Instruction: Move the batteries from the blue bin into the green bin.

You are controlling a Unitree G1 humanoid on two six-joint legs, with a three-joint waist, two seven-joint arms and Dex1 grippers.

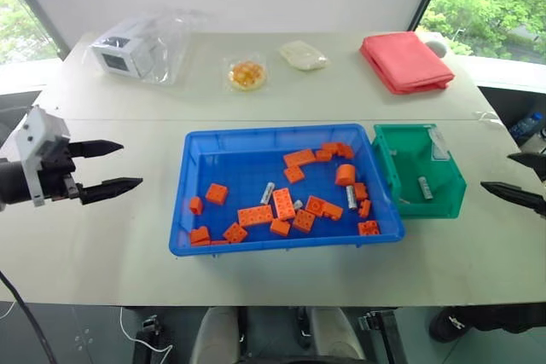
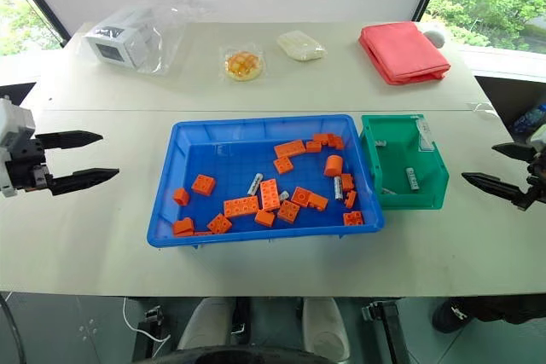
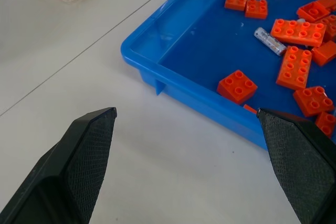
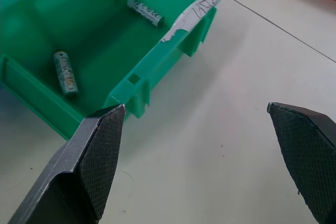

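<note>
Left gripper point(image 1: 111, 166): jaws spread, empty, over the table point(image 1: 102, 236) left of the blue bin point(image 1: 223, 142).
Right gripper point(image 2: 495, 168): jaws wide apart, empty, right of the green bin point(image 1: 452, 189).
Batteries: three in the blue bin point(image 1: 268, 193) point(image 1: 351, 197) among orange bricks point(image 1: 254, 215); two in the green bin point(image 4: 65, 72) point(image 4: 145, 10).
Bins: side by side, touching.
</note>
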